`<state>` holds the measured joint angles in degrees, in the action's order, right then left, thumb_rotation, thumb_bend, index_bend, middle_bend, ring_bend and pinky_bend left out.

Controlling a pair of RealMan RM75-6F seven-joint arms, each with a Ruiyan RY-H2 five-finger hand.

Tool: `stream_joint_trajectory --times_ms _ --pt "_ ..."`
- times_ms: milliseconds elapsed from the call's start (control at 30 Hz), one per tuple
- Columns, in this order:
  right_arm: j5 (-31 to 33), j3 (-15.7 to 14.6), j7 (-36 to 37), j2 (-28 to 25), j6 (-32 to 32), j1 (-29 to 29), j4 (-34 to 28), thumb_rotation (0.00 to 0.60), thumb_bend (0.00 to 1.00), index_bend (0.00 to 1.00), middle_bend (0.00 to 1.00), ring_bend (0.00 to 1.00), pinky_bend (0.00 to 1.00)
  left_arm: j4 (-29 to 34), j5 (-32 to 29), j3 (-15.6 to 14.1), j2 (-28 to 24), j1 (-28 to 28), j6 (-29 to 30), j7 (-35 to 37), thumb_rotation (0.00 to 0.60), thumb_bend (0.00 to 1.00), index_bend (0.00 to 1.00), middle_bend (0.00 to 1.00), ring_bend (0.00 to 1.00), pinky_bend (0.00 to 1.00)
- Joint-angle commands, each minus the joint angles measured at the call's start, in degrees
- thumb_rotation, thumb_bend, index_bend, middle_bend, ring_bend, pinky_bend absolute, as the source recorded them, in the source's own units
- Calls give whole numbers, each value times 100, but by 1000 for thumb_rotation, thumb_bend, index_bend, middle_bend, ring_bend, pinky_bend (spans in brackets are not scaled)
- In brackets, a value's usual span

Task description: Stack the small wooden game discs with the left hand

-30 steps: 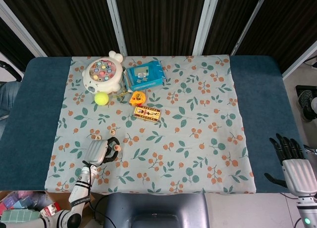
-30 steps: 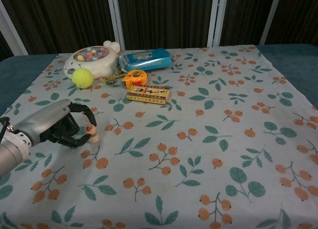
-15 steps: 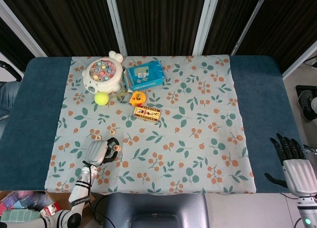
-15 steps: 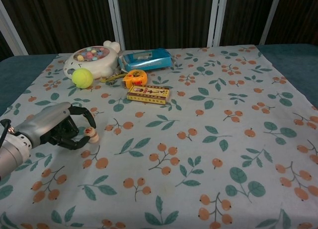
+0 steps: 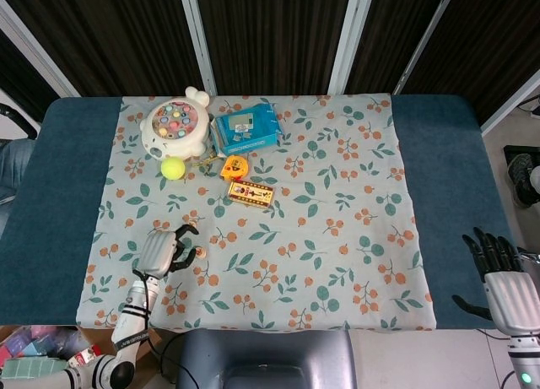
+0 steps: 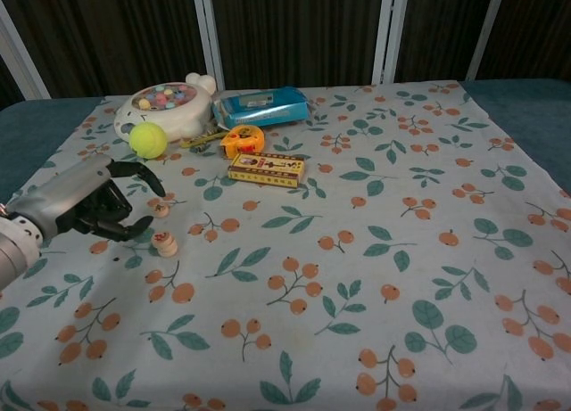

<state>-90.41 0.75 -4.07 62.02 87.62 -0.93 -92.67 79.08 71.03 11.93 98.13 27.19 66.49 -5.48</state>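
Three small wooden discs stand stacked on the floral cloth, and they also show in the head view as the stack. A single disc lies just behind the stack. My left hand hovers to the left of both with its fingers spread and nothing in them; in the head view the left hand sits near the cloth's front left. My right hand hangs off the table's right front corner, fingers apart and empty. It does not show in the chest view.
At the back left are a white fishing-game toy, a yellow tennis ball, a blue packet, an orange tape measure and a small printed box. The cloth stretches right of the discs.
My left hand has let go of the disc stack, opened its fingers and drawn back to the left. The stack stays standing where it was. The right hand has not moved.
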Motion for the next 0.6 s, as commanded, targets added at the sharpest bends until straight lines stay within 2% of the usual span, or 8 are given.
stream_joint_trajectory --times_ms 33,133,300,600 --pt "-6 1 15 -4 16 7 5 600 195 0 0 0 0 -45 -188 242 -200 27 -14 63 600 407 376 1000 1000 1000" --pt "-21 -3 -5 8 28 11 13 600 195 0 0 0 0 -235 -487 330 -311 68 -247 25 600 407 376 1000 1000 1000" --pt "-20 -10 -67 33 -3 1 1 600 195 0 0 0 0 -664 -772 241 -226 109 -602 38 600 409 375 1000 1000 1000" --pt "27 14 -91 43 -19 -5 -2 600 195 0 0 0 0 -1163 -737 94 62 179 -743 119 600 408 375 1000 1000 1000"
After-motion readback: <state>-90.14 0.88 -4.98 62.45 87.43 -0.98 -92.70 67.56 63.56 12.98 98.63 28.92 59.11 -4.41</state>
